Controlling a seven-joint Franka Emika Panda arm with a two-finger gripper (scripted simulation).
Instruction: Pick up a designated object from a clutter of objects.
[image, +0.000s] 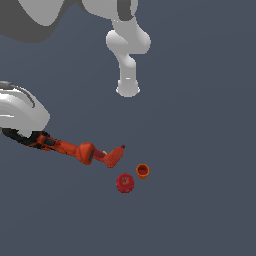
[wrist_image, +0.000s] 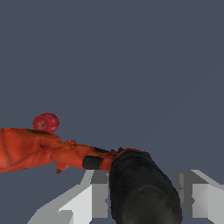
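Two fingers (wrist_image: 99, 197) straddled the orange-red drill's (wrist_image: 140, 188) black end, touching it; whether they clamped it was unclear.

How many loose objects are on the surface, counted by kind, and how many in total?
Cup: 1
Apple: 1
Total: 2
The drill's black end sits between the fingers of the gripper.
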